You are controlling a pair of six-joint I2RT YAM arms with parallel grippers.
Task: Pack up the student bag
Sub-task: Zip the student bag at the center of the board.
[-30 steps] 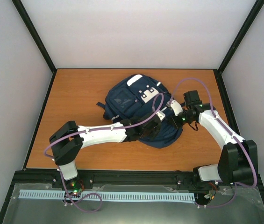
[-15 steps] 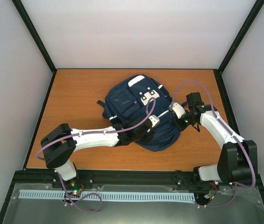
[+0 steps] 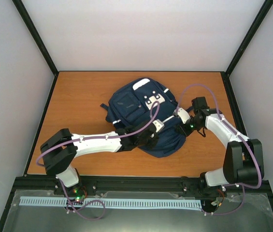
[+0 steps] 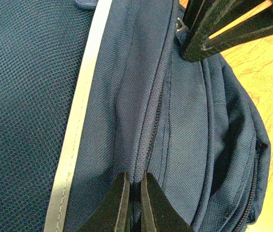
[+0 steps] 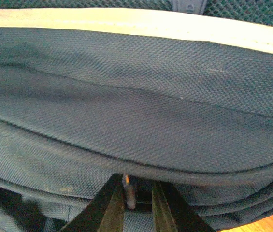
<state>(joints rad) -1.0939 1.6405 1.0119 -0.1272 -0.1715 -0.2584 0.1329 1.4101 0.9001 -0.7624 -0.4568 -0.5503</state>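
Observation:
The student bag (image 3: 138, 108), navy with white stripes, lies in the middle of the table. My left gripper (image 3: 156, 135) is at its near right side, shut on a fold of the bag's fabric (image 4: 135, 178) along the zipper seam (image 4: 153, 121). My right gripper (image 3: 179, 126) comes in from the right at the same edge. Its jaws (image 5: 138, 181) stand slightly apart around a small dark zipper pull (image 5: 130, 192), which rests against the left finger. The right gripper's black fingers (image 4: 213, 34) show at the top of the left wrist view.
The wooden table (image 3: 78, 96) is ringed by a black frame and white walls. A dark strap (image 3: 105, 108) sticks out at the bag's left. A reflective stripe (image 4: 78, 130) runs left of the left gripper's pinch.
My left arm has drawn back leftward, pulling the bag's near edge with it. The right gripper's jaws have just parted a little around the zipper pull.

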